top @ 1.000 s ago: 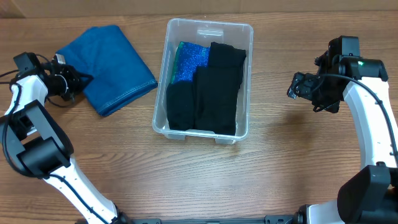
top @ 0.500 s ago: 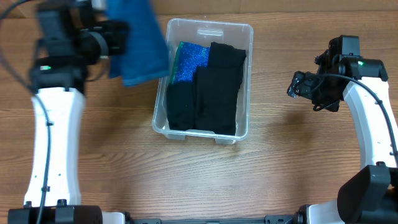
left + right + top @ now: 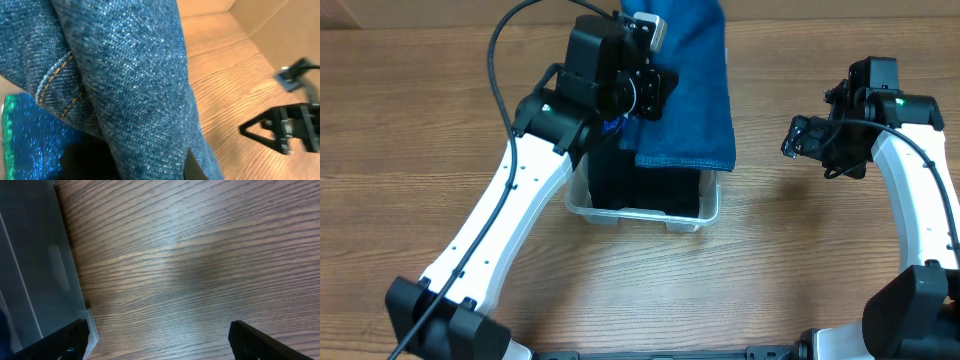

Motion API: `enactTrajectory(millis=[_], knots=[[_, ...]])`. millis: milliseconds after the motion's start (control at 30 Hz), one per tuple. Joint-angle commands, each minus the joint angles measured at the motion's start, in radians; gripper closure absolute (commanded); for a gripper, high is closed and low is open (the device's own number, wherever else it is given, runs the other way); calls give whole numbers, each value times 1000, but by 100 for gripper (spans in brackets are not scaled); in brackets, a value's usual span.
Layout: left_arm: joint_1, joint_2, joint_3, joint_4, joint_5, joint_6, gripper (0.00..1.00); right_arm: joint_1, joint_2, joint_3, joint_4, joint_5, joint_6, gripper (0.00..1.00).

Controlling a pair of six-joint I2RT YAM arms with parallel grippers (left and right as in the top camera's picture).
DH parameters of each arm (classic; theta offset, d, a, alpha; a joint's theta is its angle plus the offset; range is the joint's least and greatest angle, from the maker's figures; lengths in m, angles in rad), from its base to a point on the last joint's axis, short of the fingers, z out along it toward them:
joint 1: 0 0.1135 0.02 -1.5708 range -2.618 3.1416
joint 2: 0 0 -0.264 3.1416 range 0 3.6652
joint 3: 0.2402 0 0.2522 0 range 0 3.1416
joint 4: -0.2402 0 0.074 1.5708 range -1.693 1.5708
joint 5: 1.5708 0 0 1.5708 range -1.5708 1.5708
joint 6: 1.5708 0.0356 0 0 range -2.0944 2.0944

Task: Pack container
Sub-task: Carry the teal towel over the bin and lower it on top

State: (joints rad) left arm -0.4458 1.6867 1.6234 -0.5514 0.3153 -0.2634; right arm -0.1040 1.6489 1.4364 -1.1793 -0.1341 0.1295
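Observation:
The clear plastic container [image 3: 640, 215] stands mid-table, mostly hidden by my left arm and the cloth; black garments [image 3: 650, 190] show in its near end. My left gripper [image 3: 655, 80] is shut on blue denim cloth [image 3: 690, 90] and holds it hanging above the container's right half. In the left wrist view the denim [image 3: 125, 75] fills the left and middle of the frame, with a glittery blue-green item [image 3: 25, 135] and dark clothing below. My right gripper [image 3: 798, 140] is open and empty above bare wood to the right of the container, whose wall shows in the right wrist view [image 3: 35, 270].
The wooden table [image 3: 770, 260] extends around the container. My right arm [image 3: 910, 190] stands along the right edge. My left arm [image 3: 510, 210] reaches diagonally from the lower left over the container's left side.
My left gripper lifted the blue denim from the table's far left and carried it right, now over the container. The right arm has not moved.

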Motion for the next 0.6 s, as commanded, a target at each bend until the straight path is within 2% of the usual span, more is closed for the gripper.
enactTrajectory(millis=[0, 267, 567], knots=[[-20, 43, 29, -6, 18, -7, 96, -3, -11, 23, 4, -8, -10, 6], [6, 67, 29, -40, 17, -6, 96, -3, -11, 23, 4, -8, -10, 6], [100, 94, 29, -216, -83, 33, 93, -3, -11, 23, 3, -8, -10, 6]])
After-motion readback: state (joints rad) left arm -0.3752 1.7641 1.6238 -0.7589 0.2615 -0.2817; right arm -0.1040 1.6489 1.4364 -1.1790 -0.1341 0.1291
